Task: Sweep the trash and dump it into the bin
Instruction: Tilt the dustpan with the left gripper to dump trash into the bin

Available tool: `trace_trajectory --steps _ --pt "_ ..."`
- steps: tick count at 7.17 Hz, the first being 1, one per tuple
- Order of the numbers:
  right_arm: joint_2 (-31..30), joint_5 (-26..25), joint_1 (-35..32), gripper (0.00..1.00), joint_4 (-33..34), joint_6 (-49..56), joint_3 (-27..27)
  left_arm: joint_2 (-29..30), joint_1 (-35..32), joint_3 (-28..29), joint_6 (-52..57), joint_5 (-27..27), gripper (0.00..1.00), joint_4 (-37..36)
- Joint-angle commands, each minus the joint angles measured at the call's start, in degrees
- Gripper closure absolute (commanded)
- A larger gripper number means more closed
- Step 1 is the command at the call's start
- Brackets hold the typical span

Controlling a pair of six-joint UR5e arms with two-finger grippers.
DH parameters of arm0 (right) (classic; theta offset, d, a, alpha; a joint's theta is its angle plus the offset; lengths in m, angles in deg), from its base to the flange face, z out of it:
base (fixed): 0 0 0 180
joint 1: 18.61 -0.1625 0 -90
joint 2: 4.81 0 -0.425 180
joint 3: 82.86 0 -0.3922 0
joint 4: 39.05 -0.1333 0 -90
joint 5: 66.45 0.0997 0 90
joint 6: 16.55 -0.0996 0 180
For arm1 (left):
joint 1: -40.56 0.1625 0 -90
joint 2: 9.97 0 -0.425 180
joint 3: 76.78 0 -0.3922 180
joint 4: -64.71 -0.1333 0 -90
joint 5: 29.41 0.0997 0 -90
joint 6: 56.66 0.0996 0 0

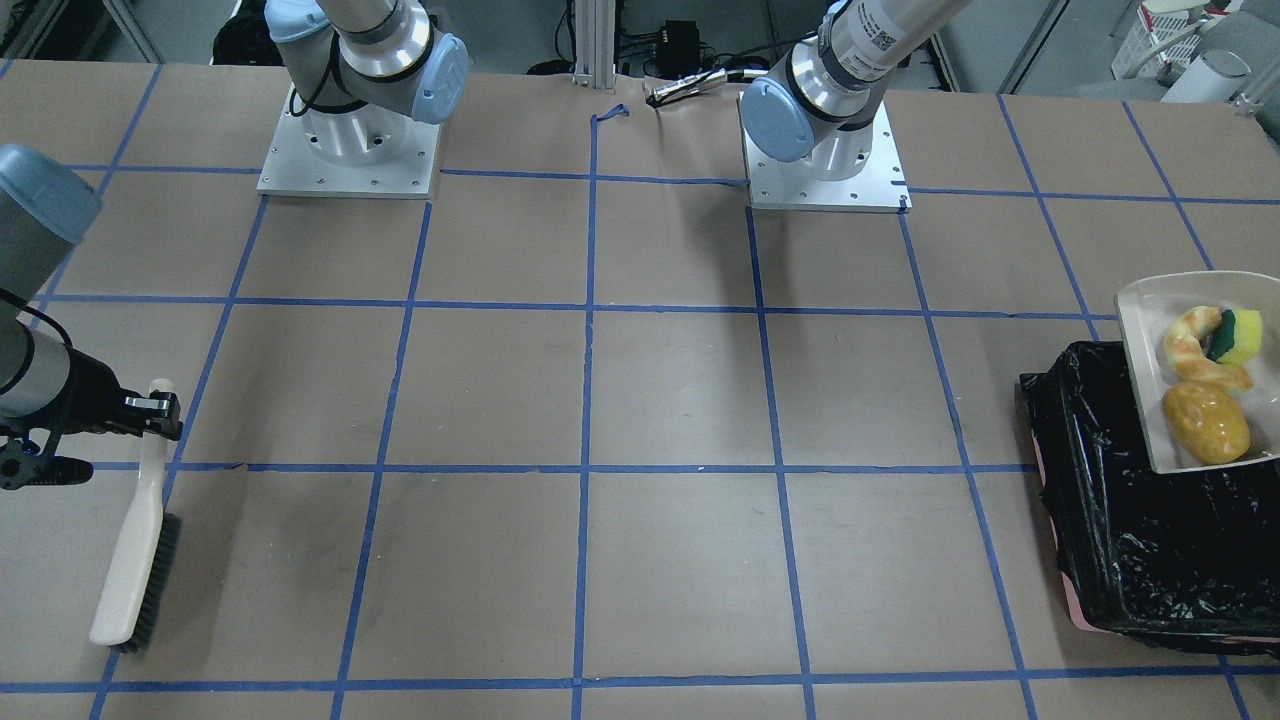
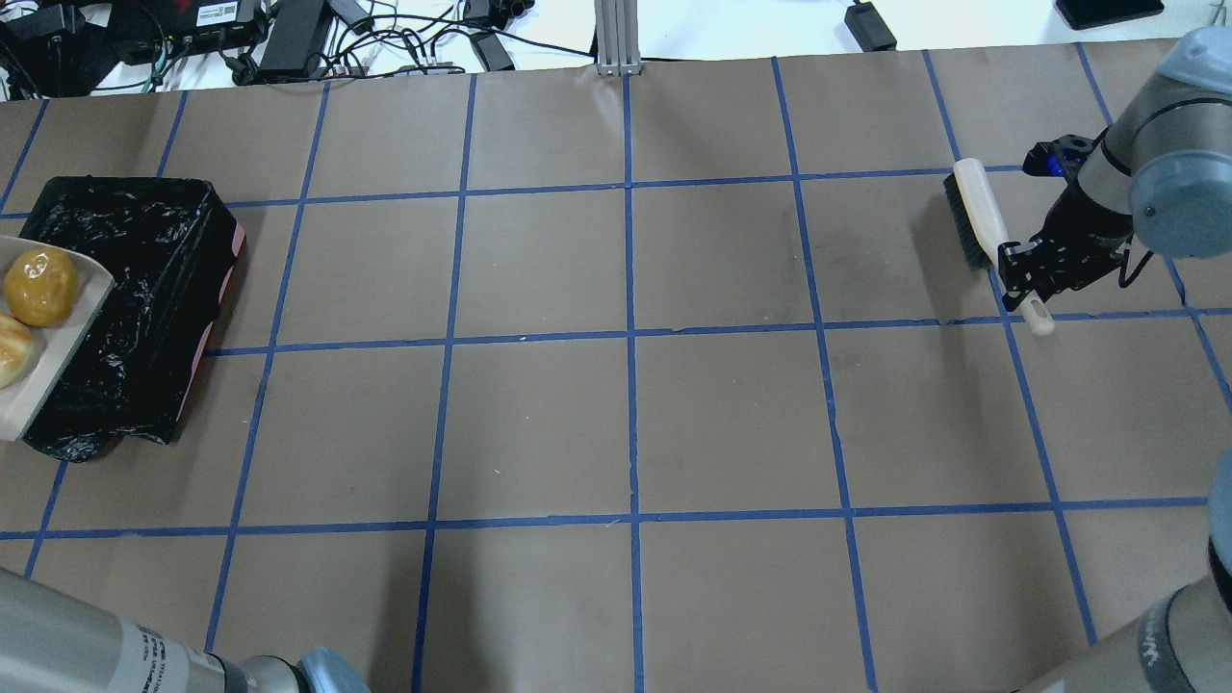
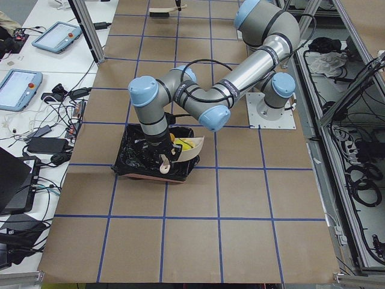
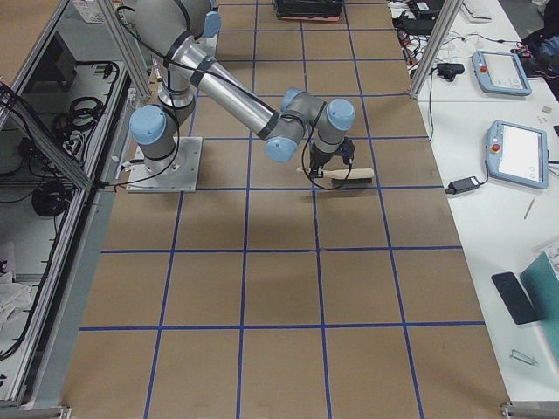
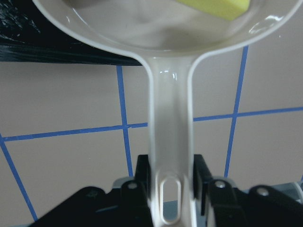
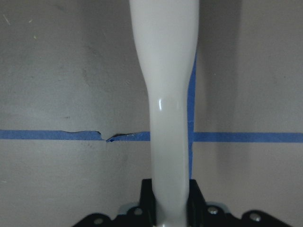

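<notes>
My left gripper (image 5: 171,176) is shut on the handle of the cream-white dustpan (image 1: 1145,340) and holds the pan over the bin (image 1: 1140,540), a pinkish box lined with a black bag. In the pan lie the yellow-brown potato (image 1: 1207,422), the tan croissant piece (image 1: 1195,345) and the yellow sponge with green backing (image 1: 1240,335). The overhead view shows the bin (image 2: 144,279) at far left with the pan (image 2: 58,337) over its edge. My right gripper (image 1: 150,408) is shut on the handle of the cream brush (image 1: 135,540), far across the table.
The table is brown paper with a blue tape grid (image 2: 630,337). The two arm bases (image 1: 350,150) (image 1: 825,160) stand at the robot's side. Cables and power supplies (image 2: 289,38) lie beyond the far edge.
</notes>
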Motion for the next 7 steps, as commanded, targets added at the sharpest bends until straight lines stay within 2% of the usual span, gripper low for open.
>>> trace_trajectory --steps 1,6,7 --pt "0.0 0.0 -0.1 1.0 -0.3 -0.3 0.2 -0.1 -1.7 0.0 0.6 3.4 1.0 -2.4" --pt "0.1 0.5 -0.3 1.0 -0.7 -2.3 0.1 -0.1 -5.7 -0.3 0.8 9.4 1.0 -6.4" --pt "0.1 0.6 -0.3 1.0 -0.8 -2.0 -0.1 -0.1 -7.0 -0.4 0.9 12.0 1.0 -7.4"
